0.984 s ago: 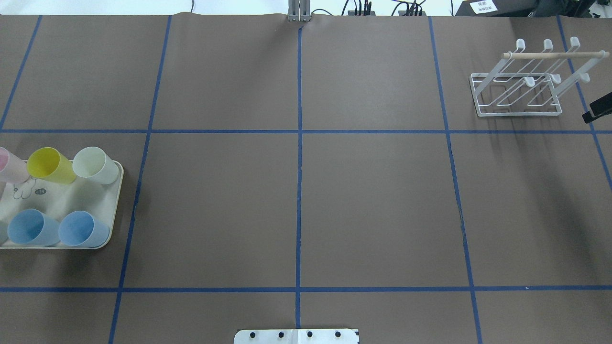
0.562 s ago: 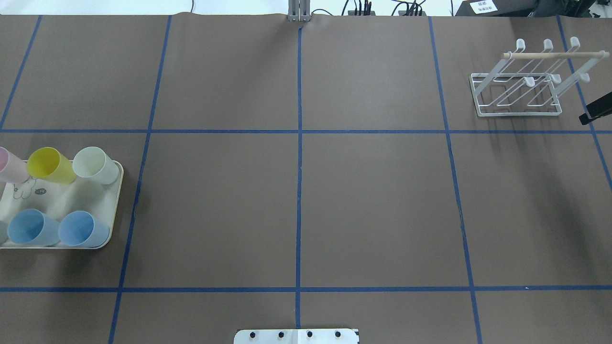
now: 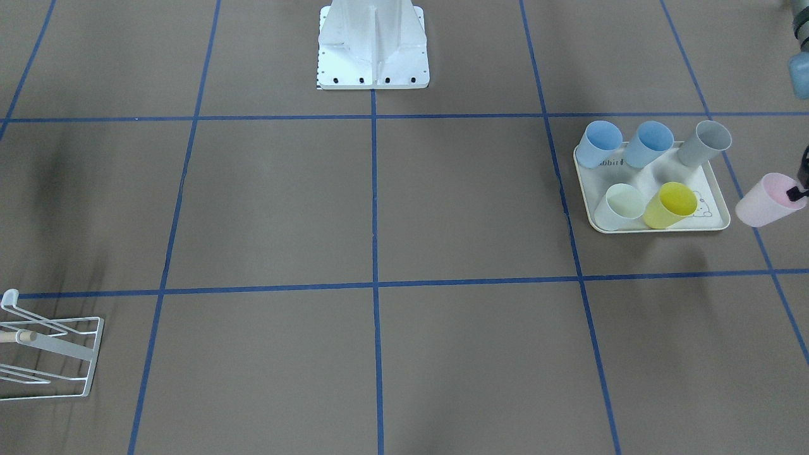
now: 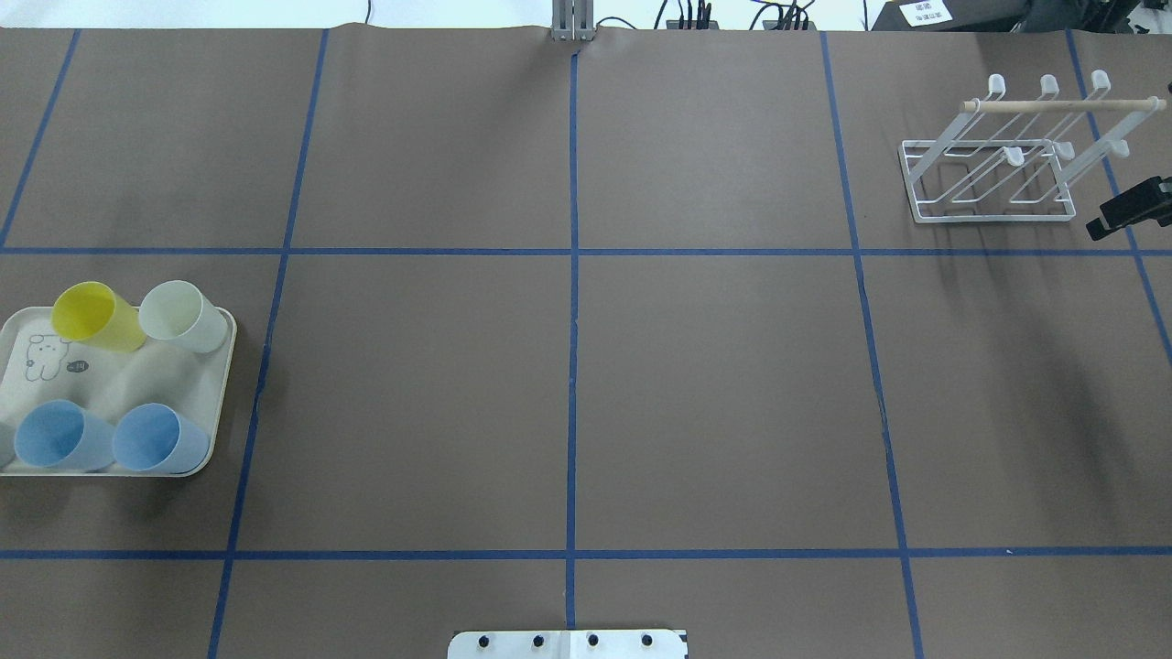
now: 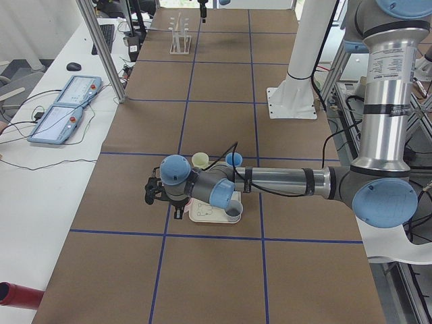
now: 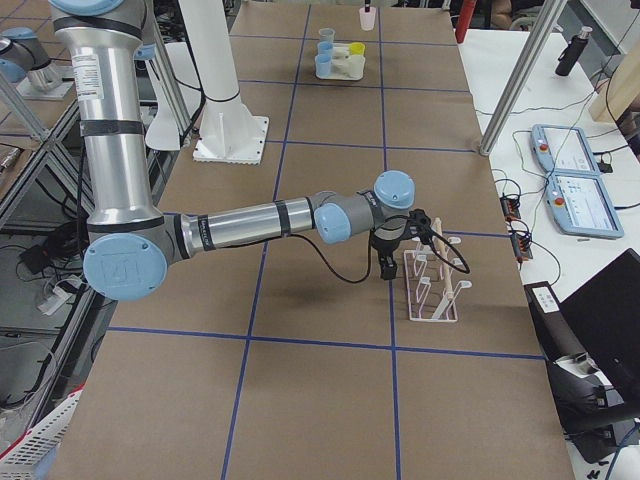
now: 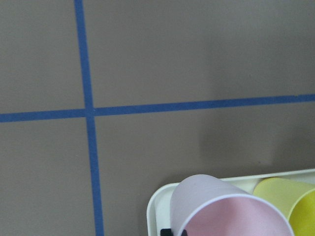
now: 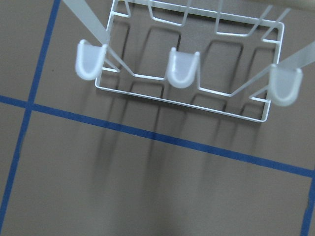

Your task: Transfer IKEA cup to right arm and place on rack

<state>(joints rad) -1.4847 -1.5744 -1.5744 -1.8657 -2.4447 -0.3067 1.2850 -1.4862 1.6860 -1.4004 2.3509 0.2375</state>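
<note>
Matt pink plastic cup (image 3: 761, 201), white wire rack (image 4: 993, 218)

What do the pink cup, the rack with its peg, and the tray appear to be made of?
The pink cup looks like plastic: matt, thin-walled, evenly coloured. The rack seems white-coated metal wire; its peg looks like bare pale wood. The tray is smooth cream with a printed drawing, perhaps plastic or melamine; I cannot tell.

pink cup (image 3: 761, 202), white rack (image 8: 182, 69), cream tray (image 4: 103, 377)
</note>
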